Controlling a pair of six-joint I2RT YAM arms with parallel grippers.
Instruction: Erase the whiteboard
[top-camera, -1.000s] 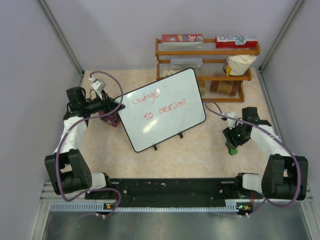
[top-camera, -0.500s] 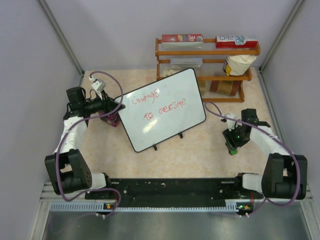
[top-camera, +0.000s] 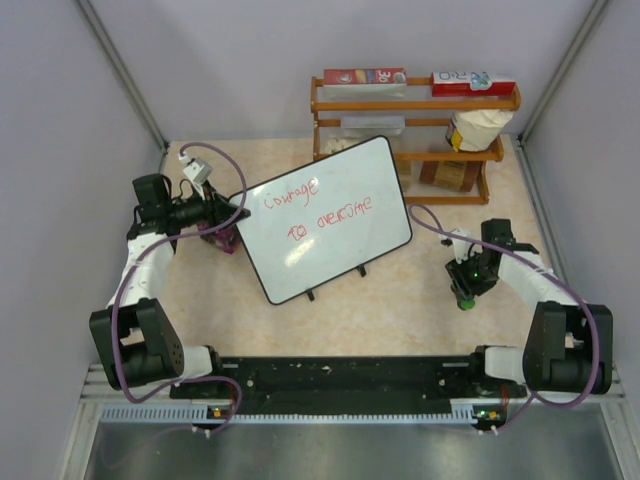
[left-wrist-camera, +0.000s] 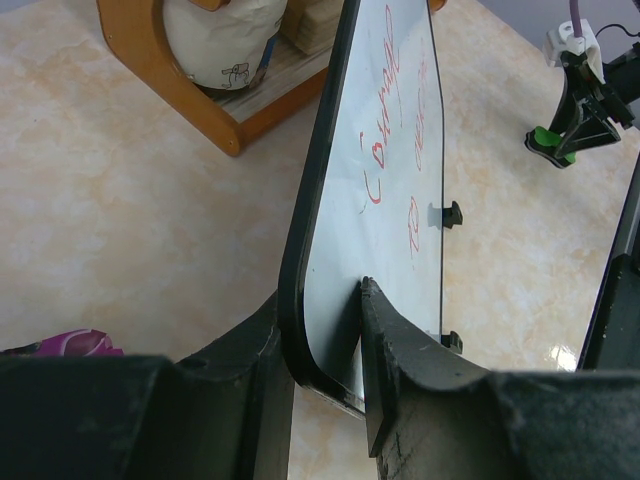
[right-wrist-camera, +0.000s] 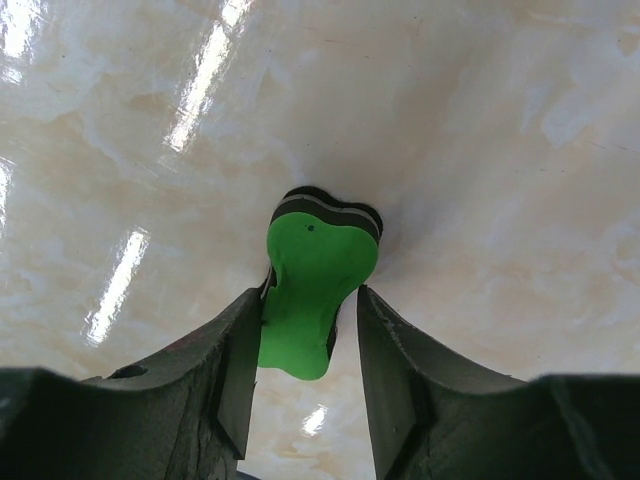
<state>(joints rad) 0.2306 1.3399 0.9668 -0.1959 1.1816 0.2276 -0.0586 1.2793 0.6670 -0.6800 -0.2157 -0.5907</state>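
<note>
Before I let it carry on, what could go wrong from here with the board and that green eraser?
The left gripper pinches the whiteboard only at one corner, so wiping pressure might twist or slip it. The right gripper straddles the green eraser on the table with a gap on one side; closing could nudge it askew. The wooden rack stands close behind the board and could get bumped.

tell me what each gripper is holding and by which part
Left gripper clamps the whiteboard by its left corner edge. Right gripper straddles the green eraser, a gap showing on one side, so not yet gripped.
</note>
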